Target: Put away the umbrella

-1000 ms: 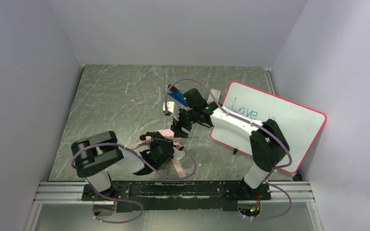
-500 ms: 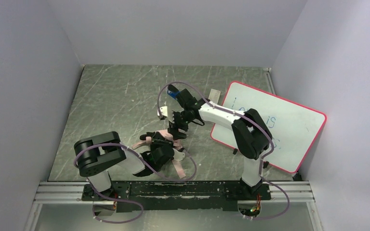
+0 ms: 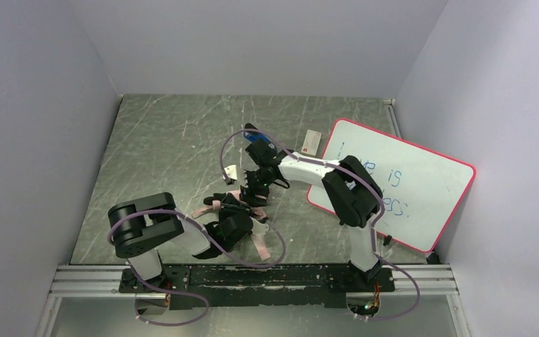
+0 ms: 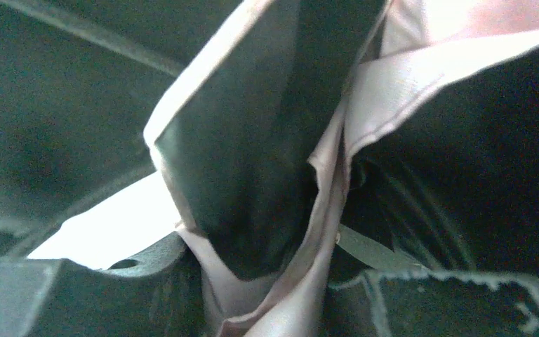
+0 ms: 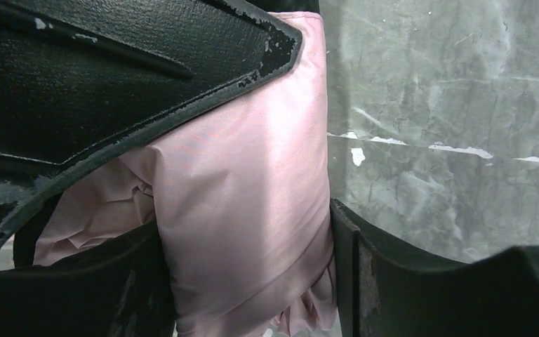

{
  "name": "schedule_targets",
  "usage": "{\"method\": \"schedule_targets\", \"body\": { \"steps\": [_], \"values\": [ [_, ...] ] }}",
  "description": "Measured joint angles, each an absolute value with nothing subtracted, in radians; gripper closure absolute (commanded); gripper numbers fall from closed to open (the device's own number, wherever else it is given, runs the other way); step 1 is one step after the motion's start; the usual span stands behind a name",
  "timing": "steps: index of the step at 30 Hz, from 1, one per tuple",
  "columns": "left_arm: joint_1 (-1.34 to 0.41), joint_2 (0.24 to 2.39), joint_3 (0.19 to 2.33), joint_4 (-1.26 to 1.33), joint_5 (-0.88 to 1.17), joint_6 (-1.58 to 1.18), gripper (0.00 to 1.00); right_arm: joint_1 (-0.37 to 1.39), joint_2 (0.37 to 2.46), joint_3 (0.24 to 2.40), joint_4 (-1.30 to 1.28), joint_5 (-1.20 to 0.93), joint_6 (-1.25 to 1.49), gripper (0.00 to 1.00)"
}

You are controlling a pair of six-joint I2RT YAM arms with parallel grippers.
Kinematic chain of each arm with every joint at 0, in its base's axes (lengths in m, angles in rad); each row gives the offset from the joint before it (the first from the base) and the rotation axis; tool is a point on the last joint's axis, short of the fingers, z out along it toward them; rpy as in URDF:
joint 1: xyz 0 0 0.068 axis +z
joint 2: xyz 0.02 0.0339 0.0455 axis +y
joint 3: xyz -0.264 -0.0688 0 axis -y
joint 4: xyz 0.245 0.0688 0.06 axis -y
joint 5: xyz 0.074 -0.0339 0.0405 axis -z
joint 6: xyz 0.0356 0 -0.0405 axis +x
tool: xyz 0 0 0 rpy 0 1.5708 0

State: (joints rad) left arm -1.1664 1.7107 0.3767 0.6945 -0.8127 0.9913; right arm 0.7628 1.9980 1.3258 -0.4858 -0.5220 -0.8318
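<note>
Holding the umbrella (image 4: pixel 421 77) on the table, the left gripper (image 3: pixel 233 226) stays clamped on its fabric. The right gripper (image 3: pixel 256 185) has swung in (jaws narrowing) astride the pink bundle. Whether it grips yet I cannot tell, so folding looks next.

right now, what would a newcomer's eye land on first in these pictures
First, the crumpled pink-and-black umbrella near the front middle of the table, with both arms bent over it. The left gripper clamps its fabric and the right gripper straddles a pink fold. Next, the red-edged whiteboard with blue handwriting, on the right side.
</note>
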Motion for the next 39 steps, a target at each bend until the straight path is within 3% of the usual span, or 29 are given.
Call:
{"method": "schedule_targets", "body": {
  "steps": [3, 5, 7, 10, 12, 16, 27, 39],
  "values": [
    [-1.166, 1.711, 0.376, 0.7, -0.813, 0.992, 0.77, 0.765, 1.998, 1.323, -0.484, -0.508, -0.834, 0.69],
    [-1.166, 1.71, 0.368, 0.717, -0.816, 0.992, 0.61, 0.768, 1.993, 1.316, -0.479, -0.503, -0.843, 0.78],
    [-1.164, 1.707, 0.361, 0.733, -0.815, 0.995, 0.49, 0.772, 1.987, 1.306, -0.467, -0.497, -0.849, 0.84],
    [-1.163, 1.681, 0.353, 0.723, -0.816, 1.006, 0.16, 0.772, 1.983, 1.299, -0.451, -0.493, -0.839, 0.88],
    [-1.168, 1.642, 0.344, 0.701, -0.819, 1.011, 0.07, 0.768, 1.982, 1.299, -0.442, -0.492, -0.82, 0.9],
    [-1.169, 1.525, 0.325, 0.664, -0.819, 0.995, 0.03, 0.765, 1.98, 1.289, -0.422, -0.489, -0.785, 0.92],
    [-1.145, 1.009, 0.189, 0.519, -0.822, 0.941, 0.04, 0.767, 1.937, 1.204, -0.31, -0.457, -0.741, 0.94],
    [-0.757, 0.829, 0.156, 0.272, -0.776, 0.792, 0.03, 0.788, 1.848, 1.048, -0.102, -0.322, -0.731, 0.95]
  ]
}}
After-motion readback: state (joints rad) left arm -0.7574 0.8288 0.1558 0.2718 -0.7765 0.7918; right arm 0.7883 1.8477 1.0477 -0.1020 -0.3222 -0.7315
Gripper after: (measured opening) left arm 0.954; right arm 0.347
